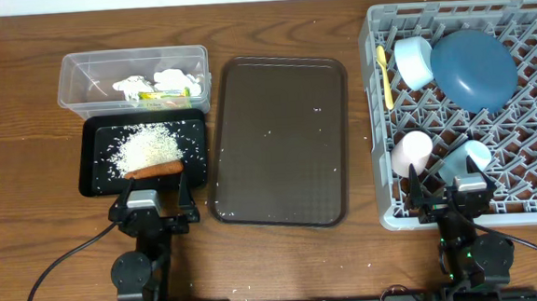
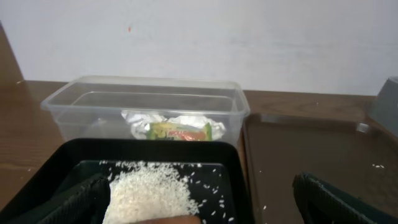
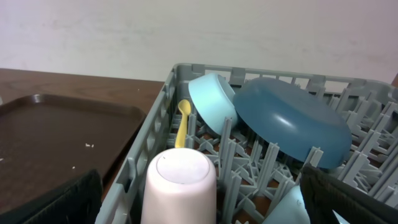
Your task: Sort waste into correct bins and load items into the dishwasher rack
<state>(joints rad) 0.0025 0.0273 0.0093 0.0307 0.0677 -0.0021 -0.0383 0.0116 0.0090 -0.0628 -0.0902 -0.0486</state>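
The clear bin point(image 1: 133, 79) point(image 2: 146, 106) holds white tissue point(image 1: 161, 80) and the printed wrapper point(image 2: 180, 132). In the black bin point(image 1: 143, 153) lie a rice heap point(image 2: 149, 193) and the orange stick point(image 1: 153, 169). My left gripper point(image 1: 155, 190) point(image 2: 202, 205) hangs open at that bin's near edge, holding nothing. The grey rack point(image 1: 472, 110) carries the blue bowl point(image 1: 474, 70) point(image 3: 292, 121), smaller bowl point(image 1: 413, 62), yellow spoon point(image 1: 384, 73), upturned pink cup point(image 1: 412, 153) point(image 3: 180, 186) and light blue cup point(image 1: 463, 160). My right gripper point(image 1: 448, 191) point(image 3: 199, 199) is open just short of the cups.
The dark-brown serving tray point(image 1: 280, 140) lies between the bins and the rack, with a few stray rice grains on it. A few more grains dot the wooden table near its front edge. A white wall stands behind the table.
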